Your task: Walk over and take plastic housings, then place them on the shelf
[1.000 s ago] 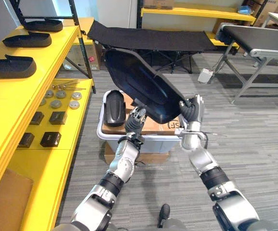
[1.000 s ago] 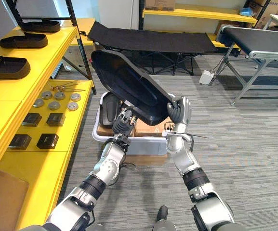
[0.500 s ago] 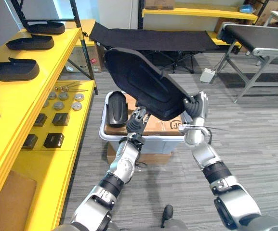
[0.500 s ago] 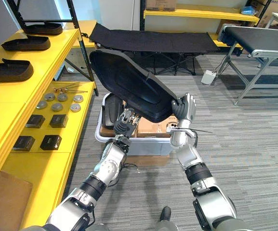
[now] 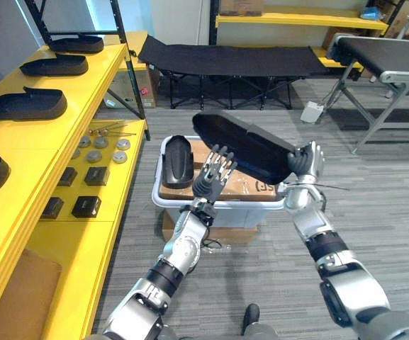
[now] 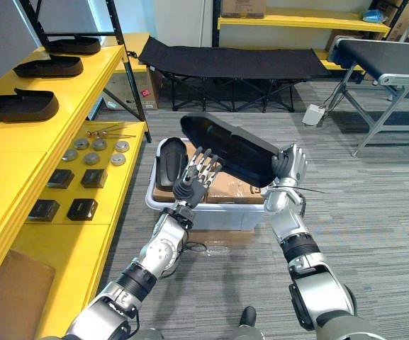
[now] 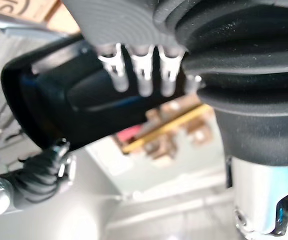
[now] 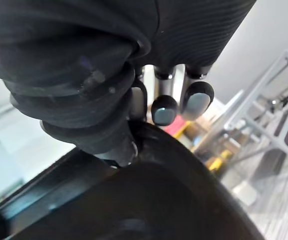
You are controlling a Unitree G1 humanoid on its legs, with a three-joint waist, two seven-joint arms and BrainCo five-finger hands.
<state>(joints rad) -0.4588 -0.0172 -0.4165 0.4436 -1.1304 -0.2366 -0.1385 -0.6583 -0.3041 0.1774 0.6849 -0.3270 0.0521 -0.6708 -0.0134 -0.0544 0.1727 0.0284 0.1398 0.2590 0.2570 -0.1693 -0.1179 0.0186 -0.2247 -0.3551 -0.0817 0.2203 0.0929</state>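
Plastic housings (image 5: 24,105) lie in a row on the top level of the yellow shelf (image 5: 91,79) at the far left, open side up, which is presumably how the carried one should end up. The level below holds small metal discs (image 5: 100,142) and black blocks (image 5: 86,206). Next along, a grey bin (image 5: 225,210) sits on the carpet with a second housing (image 5: 177,160) standing on end inside it beside cardboard, not yet taken.

Above the bin, the left hand (image 5: 215,170) is raised with its fingers straight and fanned. Their tips are free of the carried housing (image 5: 243,145), so it neither props the long shell nor grips it. That shell hangs in the air clear of the bin, tilted so its far end sits higher than the end nearest the robot.

At that near end, the right hand (image 5: 307,157) has its fingers curled over the rim and takes the only hold, with the forearm angled up from the lower right. I judge the pick is done and the turn towards the shelf comes next.
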